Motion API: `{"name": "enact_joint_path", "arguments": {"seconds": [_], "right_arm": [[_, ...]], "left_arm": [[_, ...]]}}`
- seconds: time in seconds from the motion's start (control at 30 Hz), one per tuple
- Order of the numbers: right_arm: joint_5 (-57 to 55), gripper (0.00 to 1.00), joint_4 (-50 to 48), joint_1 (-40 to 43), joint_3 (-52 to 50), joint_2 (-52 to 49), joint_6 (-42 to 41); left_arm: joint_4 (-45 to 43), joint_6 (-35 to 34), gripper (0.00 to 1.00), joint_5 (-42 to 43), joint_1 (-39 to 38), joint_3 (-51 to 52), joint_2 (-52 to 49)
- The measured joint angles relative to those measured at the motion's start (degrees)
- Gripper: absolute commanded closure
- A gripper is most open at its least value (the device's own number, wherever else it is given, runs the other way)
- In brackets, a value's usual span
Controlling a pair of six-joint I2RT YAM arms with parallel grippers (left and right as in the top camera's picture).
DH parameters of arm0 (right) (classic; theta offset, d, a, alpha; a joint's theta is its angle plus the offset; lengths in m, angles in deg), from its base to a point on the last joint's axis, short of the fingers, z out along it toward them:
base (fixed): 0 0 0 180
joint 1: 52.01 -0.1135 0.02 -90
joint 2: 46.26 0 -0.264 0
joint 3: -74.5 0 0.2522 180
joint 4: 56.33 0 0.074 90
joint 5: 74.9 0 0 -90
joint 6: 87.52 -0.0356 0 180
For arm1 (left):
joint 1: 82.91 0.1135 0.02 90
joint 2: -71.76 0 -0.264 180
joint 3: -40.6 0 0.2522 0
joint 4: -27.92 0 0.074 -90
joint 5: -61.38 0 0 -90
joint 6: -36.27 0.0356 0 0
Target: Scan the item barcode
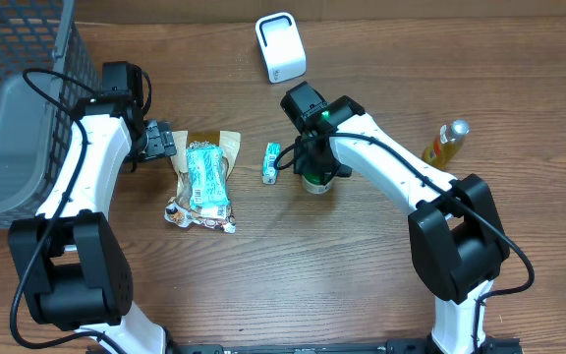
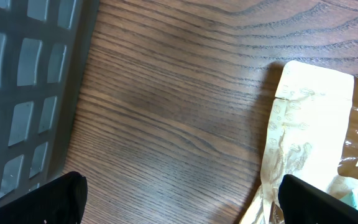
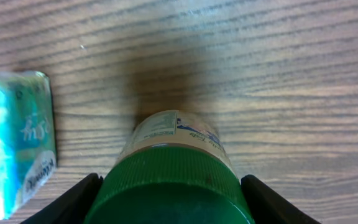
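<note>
A small jar with a green ribbed lid point(image 3: 173, 177) and a pale label point(image 3: 166, 127) stands upright on the wooden table point(image 1: 362, 275). My right gripper point(image 3: 171, 190) straddles it from above, both fingers pressed against the sides of the lid; in the overhead view the arm covers most of the jar point(image 1: 314, 183). No barcode shows on it. The white scanner point(image 1: 280, 46) stands at the back of the table. My left gripper point(image 2: 179, 199) hangs open over bare wood, its right finger point(image 2: 319, 199) at the edge of a tan snack pouch point(image 2: 312, 118).
A small teal box point(image 1: 271, 162) lies just left of the jar, also seen in the right wrist view point(image 3: 14, 146). The pouch point(image 1: 202, 182) lies left of centre. A yellow bottle point(image 1: 445, 143) stands at the right. A grey mesh basket point(image 1: 18, 108) fills the far left.
</note>
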Motion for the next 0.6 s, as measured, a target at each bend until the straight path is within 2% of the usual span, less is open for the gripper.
{"name": "enact_joint_path", "arguments": {"seconds": [0.37,0.6], "right_arm": [[2.7,0.38,2.3,0.0,0.2,0.0,0.1],[3.1,0.33,2.5,0.0,0.2,0.0,0.0]], "left_arm": [[0.0,0.0,0.01,0.0,0.0,0.0,0.0],[0.0,0.0,0.01,0.0,0.0,0.0,0.0]]}}
